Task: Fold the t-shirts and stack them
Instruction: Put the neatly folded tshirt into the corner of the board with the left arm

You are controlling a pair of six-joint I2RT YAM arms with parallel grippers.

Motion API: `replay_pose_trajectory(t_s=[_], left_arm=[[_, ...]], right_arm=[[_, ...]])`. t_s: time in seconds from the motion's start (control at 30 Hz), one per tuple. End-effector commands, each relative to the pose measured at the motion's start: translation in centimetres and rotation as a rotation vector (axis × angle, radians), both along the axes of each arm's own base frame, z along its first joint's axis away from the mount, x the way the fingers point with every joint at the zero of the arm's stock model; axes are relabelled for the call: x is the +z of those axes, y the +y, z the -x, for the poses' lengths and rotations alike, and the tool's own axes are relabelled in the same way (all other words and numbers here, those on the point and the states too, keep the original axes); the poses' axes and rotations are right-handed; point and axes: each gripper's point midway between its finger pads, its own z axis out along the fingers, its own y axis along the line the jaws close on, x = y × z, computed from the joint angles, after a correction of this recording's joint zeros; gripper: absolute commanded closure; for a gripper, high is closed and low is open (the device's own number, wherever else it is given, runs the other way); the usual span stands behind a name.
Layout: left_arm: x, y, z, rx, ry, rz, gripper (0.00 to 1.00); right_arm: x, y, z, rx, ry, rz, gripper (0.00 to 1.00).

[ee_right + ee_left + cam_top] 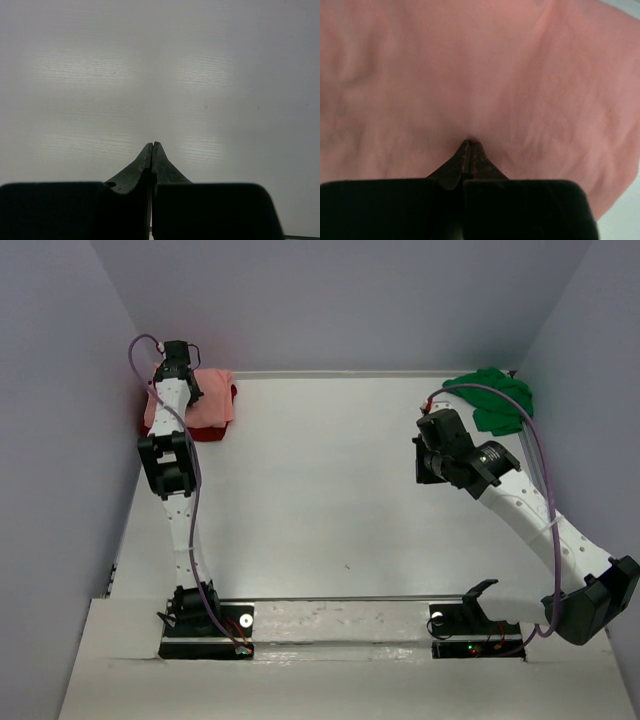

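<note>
The salmon-pink t-shirt (212, 400) lies folded at the back left corner on top of the dark red t-shirt (214, 433), whose edge shows below and to the right. My left gripper (176, 355) is over the pink shirt; in the left wrist view its jaws (470, 142) are shut with the tips touching the pink cloth (480, 70), which fills the view. The bright green t-shirt (495, 400) lies crumpled at the back right corner. My right gripper (432, 445) is shut and empty over bare table (160, 75), to the near left of the green shirt.
The white table (320, 490) is boxed in by grey walls on the left, back and right. The arm bases stand on a strip along the near edge (340, 625).
</note>
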Motion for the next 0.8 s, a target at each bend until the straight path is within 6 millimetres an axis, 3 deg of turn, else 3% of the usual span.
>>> replay_pose_trajectory(t_s=[0.0,0.23,0.53,0.77], left_arm=[[1.2,0.2,-0.7,-0.006,-0.036,-0.006,1.0],[-0.6,-2.0,-0.6,-0.045,-0.007,0.065,1.0],[-1.9,-6.6,-0.3,-0.12,0.044,0.066,1.0],[-3.0,-7.8,0.4,-0.132,0.08,0.096,1.0]], right_arm=[[2.2,0.7,-0.6,0.007,-0.054,-0.042,1.0],[2.0,0.9,-0.3,0.005,-0.047,-0.06,1.0],[2.4,0.9,0.0,0.005,-0.06,-0.081,1.0],[2.6,1.1,0.0,0.009,-0.063,-0.093,1.0]])
